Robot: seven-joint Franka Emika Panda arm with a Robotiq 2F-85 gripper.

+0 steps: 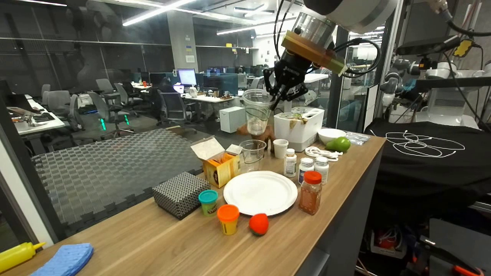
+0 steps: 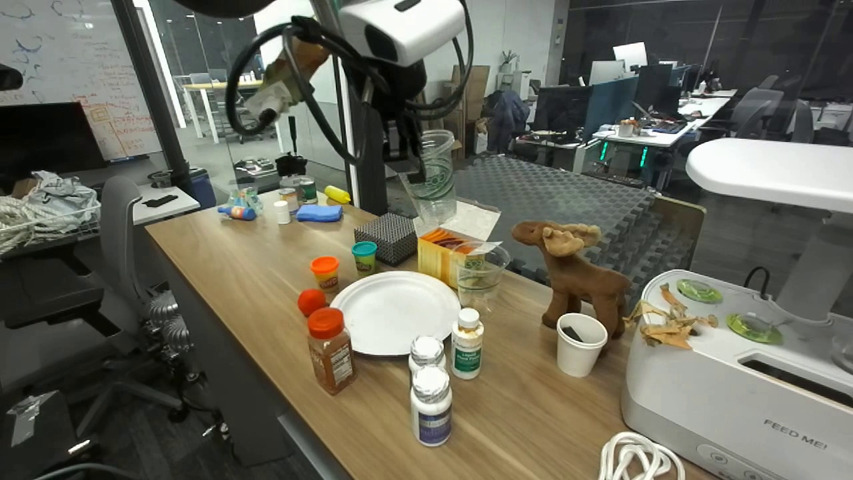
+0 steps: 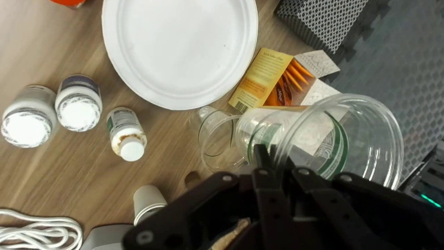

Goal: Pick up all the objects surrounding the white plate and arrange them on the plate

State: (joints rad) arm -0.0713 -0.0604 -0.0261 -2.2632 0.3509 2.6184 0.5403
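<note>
Cup of clear plastic [image 1: 256, 115], mouth up, held above the worktop [image 1: 172, 245] and apart from the white plate [image 1: 261, 193].
Its thin wall is pinched near the rim by the gripper [image 3: 267, 151], whose jaws stand almost together with only that wall between them. Very low weight is to be expected, and a slick, flexible side, easily dented and prone to pivot under a one-sided pinch; the thicker rim should be the stiffest place for holding. The red-lidded spice jar [image 1: 310, 195], just beside the plate, is likely heavier and better grasped across its body.
</note>
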